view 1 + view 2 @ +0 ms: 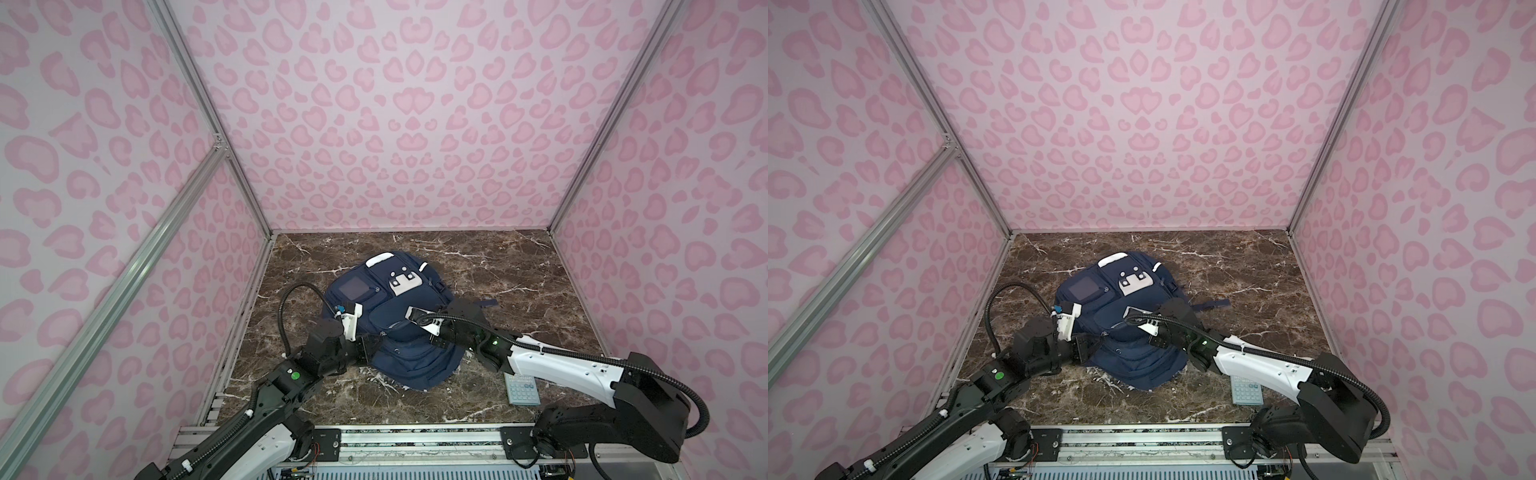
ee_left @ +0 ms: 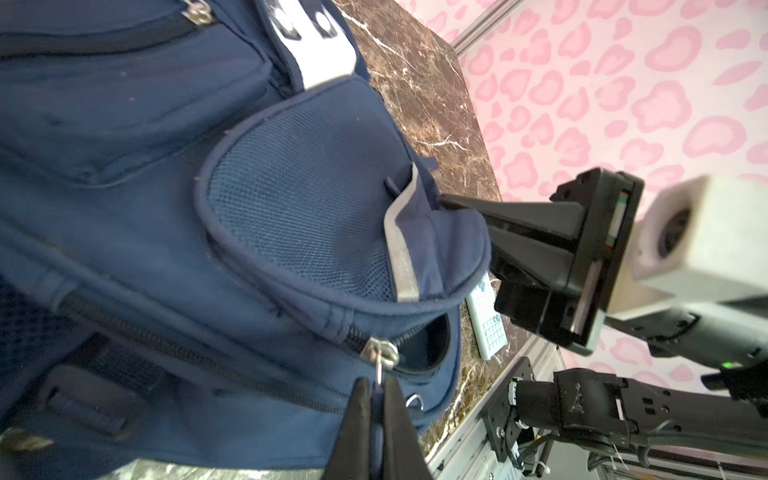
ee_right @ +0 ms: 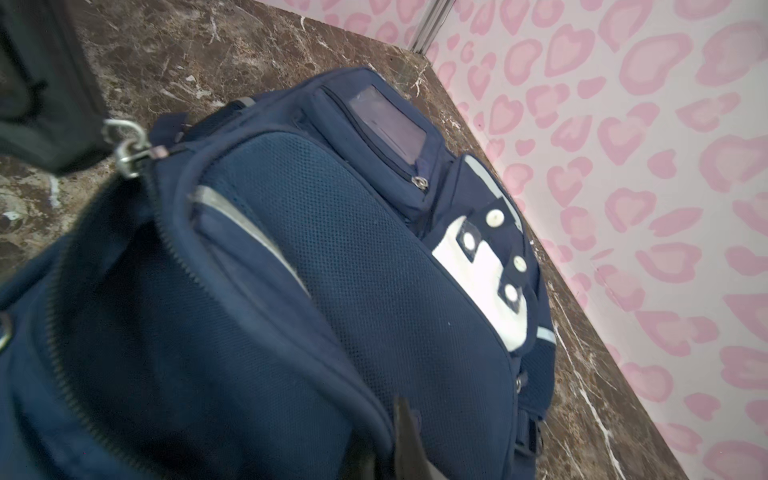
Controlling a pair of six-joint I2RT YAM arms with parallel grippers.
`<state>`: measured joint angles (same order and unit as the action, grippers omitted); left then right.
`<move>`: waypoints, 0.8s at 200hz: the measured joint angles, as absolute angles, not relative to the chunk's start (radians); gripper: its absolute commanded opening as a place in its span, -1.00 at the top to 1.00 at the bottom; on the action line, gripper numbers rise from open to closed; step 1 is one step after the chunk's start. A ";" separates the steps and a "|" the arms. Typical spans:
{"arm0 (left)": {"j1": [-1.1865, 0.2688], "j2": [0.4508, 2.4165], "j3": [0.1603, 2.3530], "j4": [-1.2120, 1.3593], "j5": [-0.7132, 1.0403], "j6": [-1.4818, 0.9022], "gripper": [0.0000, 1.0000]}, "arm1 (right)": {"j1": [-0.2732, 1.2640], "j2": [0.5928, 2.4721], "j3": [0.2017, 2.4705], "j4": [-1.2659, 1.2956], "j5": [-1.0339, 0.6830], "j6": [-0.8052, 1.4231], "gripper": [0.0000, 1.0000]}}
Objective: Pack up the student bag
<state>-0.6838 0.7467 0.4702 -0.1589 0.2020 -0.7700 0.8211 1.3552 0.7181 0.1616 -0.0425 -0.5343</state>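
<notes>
Nearest, at the lower right of a top view, a calculator [image 1: 523, 388] lies on the worktop [image 1: 519, 270] beside the right arm, outside the bag [image 1: 415, 368]. So the packing looks unfinished. At least this item is left to go in, and what is already inside cannot be told.

Just beyond, both hands work at the near end of the bag. The left hand [image 2: 377, 392], at the bag's lower left edge in both top views, is closed tight on the zip tab [image 2: 379, 374] of a compartment. Its zip stands partly open, with a dark gap showing past the slider. The right hand [image 2: 478, 226] is closed too, pinching the lip of the mesh pocket [image 2: 299, 199] above that gap and holding it lifted. I judge the step in hand to be opening the compartment wide enough to load.

The bag lies front up at the middle of the worktop, its top toward the far wall. It is soft, slumped navy fabric with grey reflective stripes. Farther up the frame sit a window pocket [image 1: 352, 288] and a white flap [image 1: 403, 282] with dots. Farthest is the white handle patch [image 1: 380, 261].
</notes>
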 measured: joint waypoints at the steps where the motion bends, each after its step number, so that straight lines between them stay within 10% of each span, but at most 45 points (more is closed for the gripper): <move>1: -0.687 0.747 0.470 -0.159 0.200 -0.772 0.94 | 0.820 1.357 0.719 0.162 -0.040 -0.535 1.00; 50: -0.864 0.838 0.472 -0.104 0.068 -0.864 0.94 | 0.769 1.414 0.736 0.210 0.131 -0.542 0.35; 110: -0.964 0.950 0.506 -0.098 -0.004 -0.892 0.89 | 0.760 1.275 0.664 0.197 0.244 -0.500 0.16; 138: -0.968 0.923 0.517 -0.147 -0.065 -0.884 0.44 | 0.762 1.172 0.591 0.185 0.252 -0.424 -0.15; 160: -0.968 0.902 0.529 -0.202 -0.115 -0.857 -0.03 | 0.760 1.121 0.616 0.104 0.312 -0.307 -0.83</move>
<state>-0.9684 0.9024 0.5285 -0.2020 -0.1150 -0.8566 0.7601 1.1210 0.6155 0.1036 0.3119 -0.3069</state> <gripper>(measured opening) 0.378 0.708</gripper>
